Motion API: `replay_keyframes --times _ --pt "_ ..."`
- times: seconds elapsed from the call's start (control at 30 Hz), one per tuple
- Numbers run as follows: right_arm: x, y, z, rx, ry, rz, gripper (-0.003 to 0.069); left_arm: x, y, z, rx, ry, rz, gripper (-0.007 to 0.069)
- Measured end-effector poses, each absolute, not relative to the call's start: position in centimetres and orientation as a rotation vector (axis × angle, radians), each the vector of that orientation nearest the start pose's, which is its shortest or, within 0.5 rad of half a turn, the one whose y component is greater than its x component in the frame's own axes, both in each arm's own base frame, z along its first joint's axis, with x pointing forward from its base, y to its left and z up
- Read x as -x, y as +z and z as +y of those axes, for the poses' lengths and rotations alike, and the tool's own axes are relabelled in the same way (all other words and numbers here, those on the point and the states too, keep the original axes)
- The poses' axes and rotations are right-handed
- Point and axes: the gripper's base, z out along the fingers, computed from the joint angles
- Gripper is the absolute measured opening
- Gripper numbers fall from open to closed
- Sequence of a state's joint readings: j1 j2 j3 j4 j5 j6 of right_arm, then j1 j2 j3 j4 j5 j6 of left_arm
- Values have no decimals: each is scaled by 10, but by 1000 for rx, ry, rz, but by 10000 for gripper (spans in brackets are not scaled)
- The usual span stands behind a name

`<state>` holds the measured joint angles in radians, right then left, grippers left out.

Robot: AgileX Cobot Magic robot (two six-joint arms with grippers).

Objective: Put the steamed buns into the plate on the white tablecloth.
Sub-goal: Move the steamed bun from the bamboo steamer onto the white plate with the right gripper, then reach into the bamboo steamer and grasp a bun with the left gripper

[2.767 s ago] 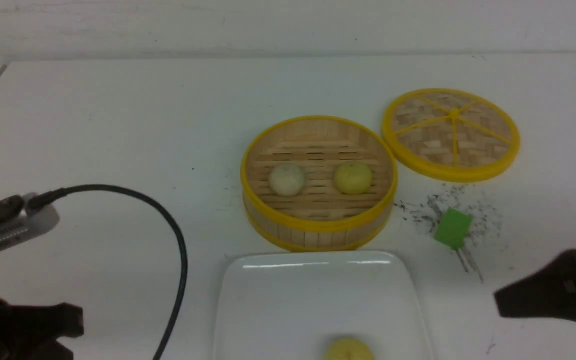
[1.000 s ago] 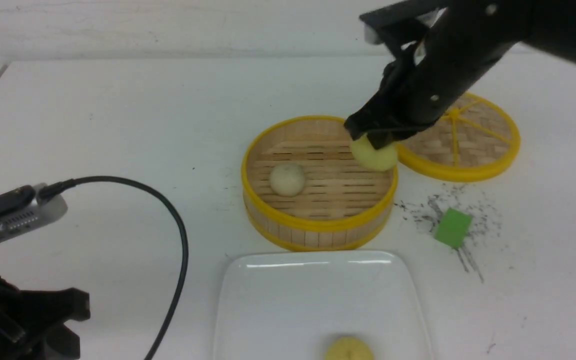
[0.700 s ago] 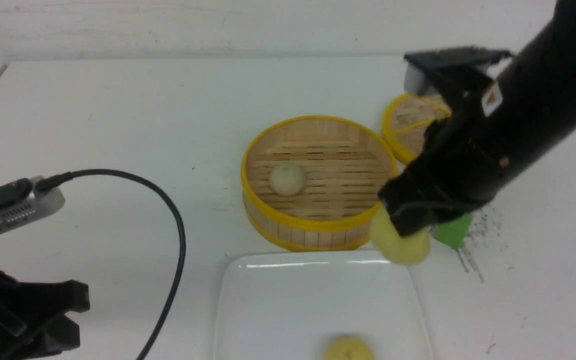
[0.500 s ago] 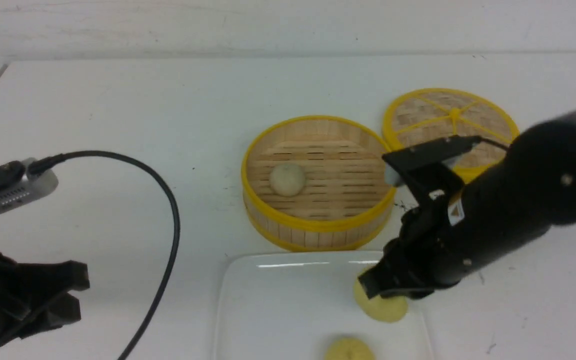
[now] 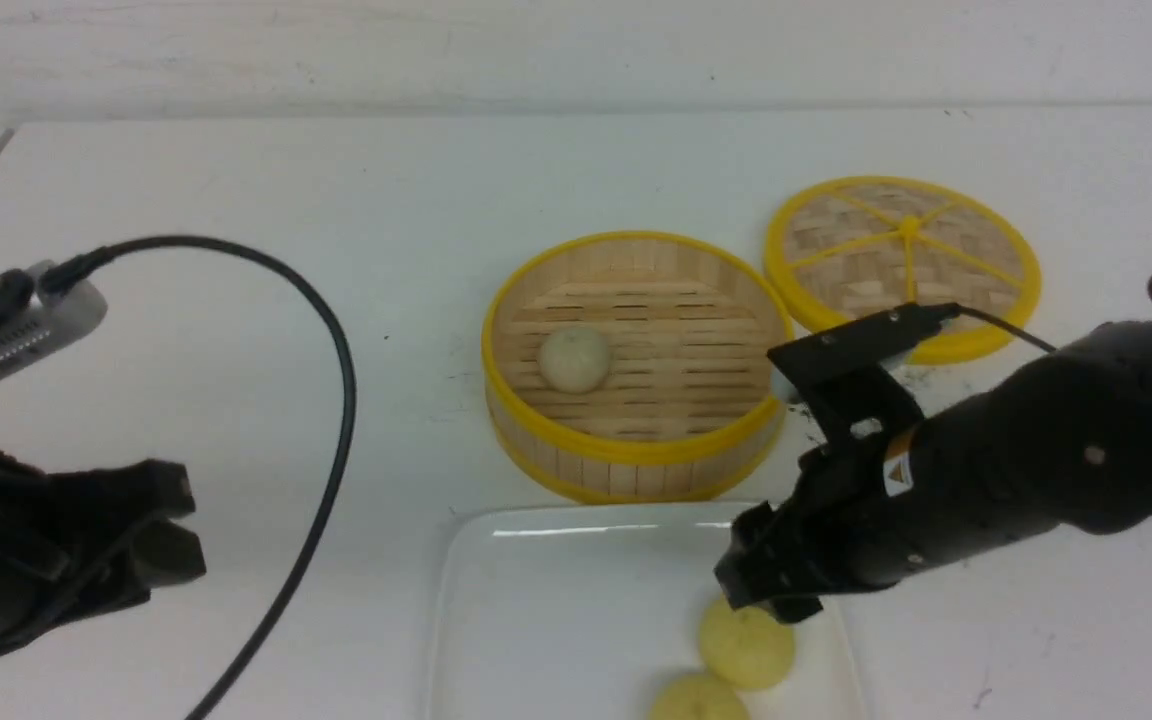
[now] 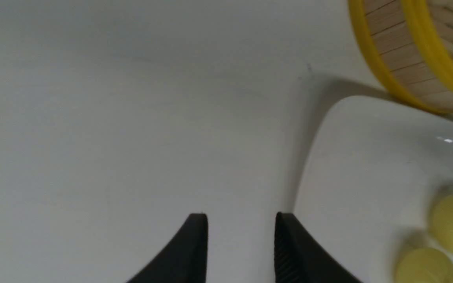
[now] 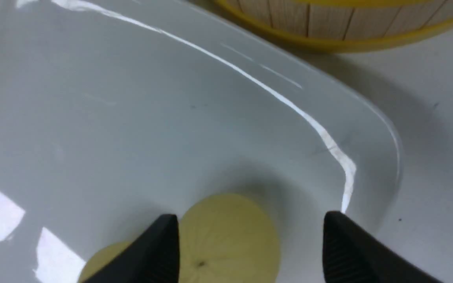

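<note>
The white plate (image 5: 556, 600) lies on the white tablecloth (image 5: 236, 200) near the front edge. Two pale yellow steamed buns (image 5: 746, 645) (image 5: 698, 700) rest side by side in its right part. My right gripper (image 5: 771, 590) hangs just above the nearer-to-basket bun (image 7: 226, 232) with its jaws wide open, and the bun lies loose on the plate (image 7: 328, 141) between them. An off-white bun (image 5: 575, 358) sits in the bamboo basket (image 5: 636, 450). My left gripper (image 5: 151, 540) stands open and empty over the cloth, left of the plate (image 6: 352, 165).
The basket's yellow-rimmed lid (image 5: 902, 265) lies flat at the back right. A black cable (image 5: 336, 380) arcs from the left wrist camera (image 5: 6, 320) over the cloth on the left. The basket (image 6: 407, 59) stands right behind the plate.
My right gripper carried a yellow bun from the basket down to the plate and opened; the bun now rests beside the first one. My left gripper's jaws widened and it shifted slightly.
</note>
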<state>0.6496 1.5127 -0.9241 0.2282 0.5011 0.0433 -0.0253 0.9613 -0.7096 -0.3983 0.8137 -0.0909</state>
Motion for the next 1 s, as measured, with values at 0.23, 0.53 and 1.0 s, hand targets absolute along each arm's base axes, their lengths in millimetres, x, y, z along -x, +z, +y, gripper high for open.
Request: replay_keyframes --times 0.23,0.53,1.0 --pt "-209 338 151 635 381 2366 318 -189 331 -38 198 -607 2486 341" --pt "-110 386 60 364 313 2233 -14 -234 352 -74 -109 -862 2473 356" --pt "-40 356 -4 51 233 2186 -1 -340 319 -209 -536 -589 2548 511"
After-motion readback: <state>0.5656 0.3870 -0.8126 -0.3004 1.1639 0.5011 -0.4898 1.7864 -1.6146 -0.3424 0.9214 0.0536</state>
